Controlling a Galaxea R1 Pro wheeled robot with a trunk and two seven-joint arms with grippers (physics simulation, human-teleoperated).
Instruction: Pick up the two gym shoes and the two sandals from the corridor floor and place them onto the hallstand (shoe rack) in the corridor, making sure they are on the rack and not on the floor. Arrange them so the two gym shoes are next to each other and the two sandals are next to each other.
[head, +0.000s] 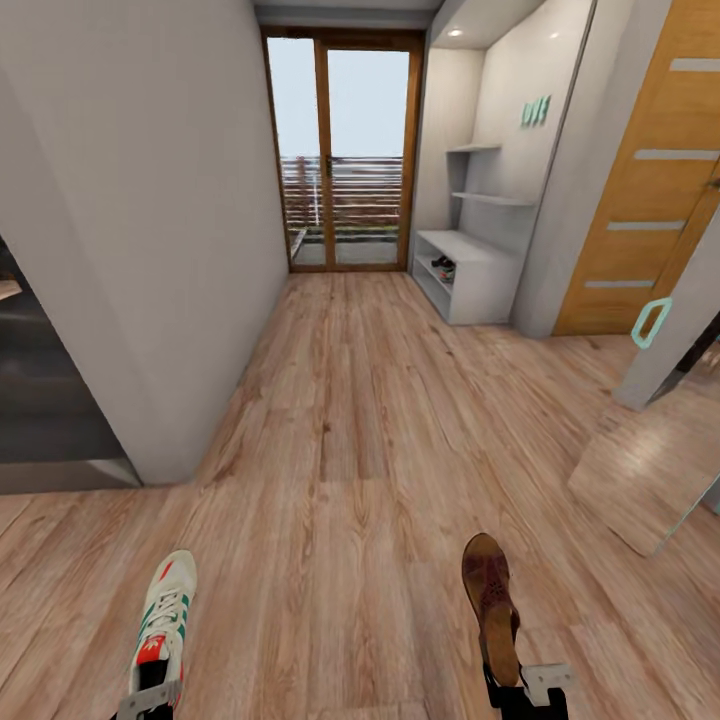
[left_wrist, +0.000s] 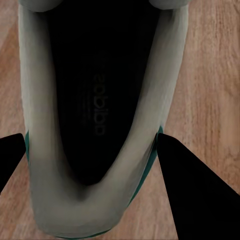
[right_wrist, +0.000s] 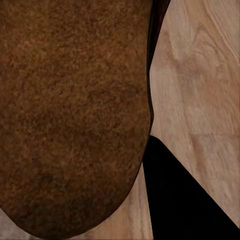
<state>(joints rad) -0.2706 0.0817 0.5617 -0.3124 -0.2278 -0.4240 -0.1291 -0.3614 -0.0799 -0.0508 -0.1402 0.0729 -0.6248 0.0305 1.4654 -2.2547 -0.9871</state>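
The left claw (head: 150, 697) grips a white sneaker (head: 164, 622) with green stripes and a red tongue, while the right claw (head: 522, 690) holds a brown sandal (head: 491, 600).

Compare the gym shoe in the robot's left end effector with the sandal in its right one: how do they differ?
The gym shoe is white with green stripes and red-orange accents; the sandal is dark brown. The gym shoe has laces and a closed upper; the sandal's brown footbed lies open. Both point ahead down the corridor, each held at the heel, by the left end effector and the right end effector.
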